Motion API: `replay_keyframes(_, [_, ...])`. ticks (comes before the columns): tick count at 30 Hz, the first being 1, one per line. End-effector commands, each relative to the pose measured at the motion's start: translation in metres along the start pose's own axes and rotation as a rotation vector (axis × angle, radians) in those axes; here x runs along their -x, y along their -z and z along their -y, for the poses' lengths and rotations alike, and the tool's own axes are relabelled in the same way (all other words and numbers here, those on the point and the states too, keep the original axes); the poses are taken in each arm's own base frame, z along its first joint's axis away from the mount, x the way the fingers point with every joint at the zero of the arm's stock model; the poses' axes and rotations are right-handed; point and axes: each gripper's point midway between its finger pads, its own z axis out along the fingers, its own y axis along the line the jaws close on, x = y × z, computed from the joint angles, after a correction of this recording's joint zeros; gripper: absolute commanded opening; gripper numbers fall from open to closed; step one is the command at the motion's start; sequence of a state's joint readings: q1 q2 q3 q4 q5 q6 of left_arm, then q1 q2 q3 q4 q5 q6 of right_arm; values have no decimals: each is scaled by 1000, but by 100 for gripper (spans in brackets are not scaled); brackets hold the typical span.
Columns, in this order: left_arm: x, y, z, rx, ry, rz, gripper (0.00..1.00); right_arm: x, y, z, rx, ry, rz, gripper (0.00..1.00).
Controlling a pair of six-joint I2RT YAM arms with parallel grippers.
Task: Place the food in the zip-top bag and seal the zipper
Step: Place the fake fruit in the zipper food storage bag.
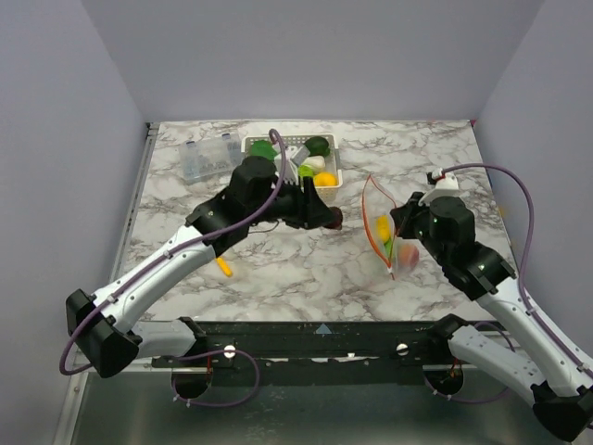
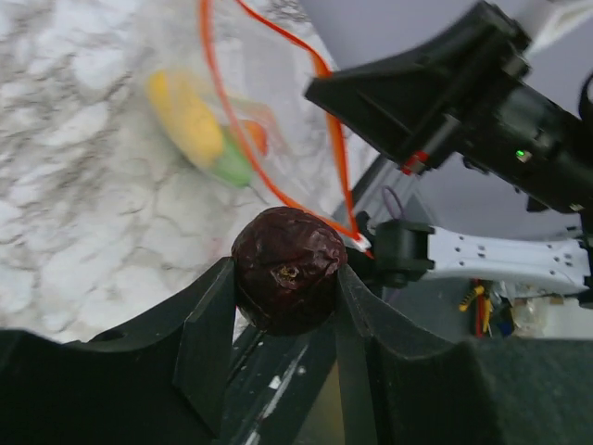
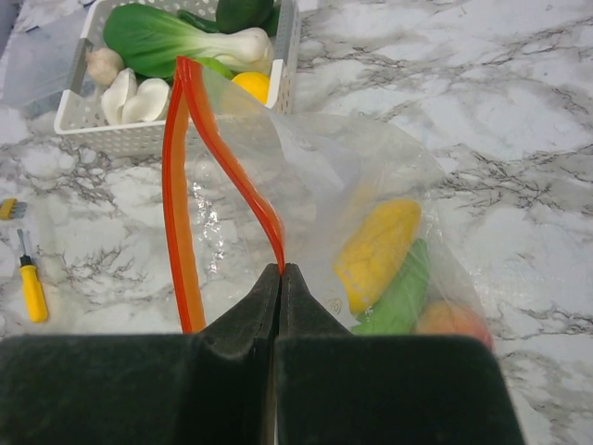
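Far left of the clear, floppy zip-top bag point(image 3: 315, 167): left untouched, a small yellow-handled tool point(image 3: 32, 292). Just left of the bag's mouth: carried in the left gripper point(image 2: 285, 278), fingers pinching from both sides, a dark purple wrinkled plastic fruit point(image 2: 289, 246) (clear of the table, as far as could be told). Held the bag's mouth agape by the thin red-orange zipper strip point(image 3: 176, 185), with the right gripper point(image 3: 281, 273) pressed together on one lip. Already inside the bag: yellow, green and orange toy pieces point(image 3: 378, 250). Risked, probably, snagging the fruit on the near zipper lip and dragging the limp bag out of that pinch. Risked also a roll-out through the slack mouth before sealing.
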State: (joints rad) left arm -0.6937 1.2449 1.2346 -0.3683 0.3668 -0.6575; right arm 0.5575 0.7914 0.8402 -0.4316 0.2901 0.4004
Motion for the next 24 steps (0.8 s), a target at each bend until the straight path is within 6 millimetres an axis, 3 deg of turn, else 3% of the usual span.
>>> replay_keyframes(1, [1, -16, 57, -159, 30, 109, 0, -3, 5, -7, 49, -6, -1, 1])
replay_keyframes(10, [-5, -57, 89, -197, 43, 162, 0, 3, 13, -11, 85, -17, 26, 1])
replay_keyframes(15, [-6, -78, 76, -117, 63, 146, 0, 7, 17, -11, 92, -25, 49, 1])
replay_keyframes(21, [-13, -108, 72, -127, 110, 124, 2, 11, 19, -11, 91, -35, 65, 1])
replay_keyframes(22, [-15, -112, 70, -124, 124, 117, 7, 12, 19, -11, 85, -41, 68, 1])
replay_keyframes(24, [-20, -116, 67, -131, 135, 117, 43, 15, 21, -10, 76, -49, 73, 1])
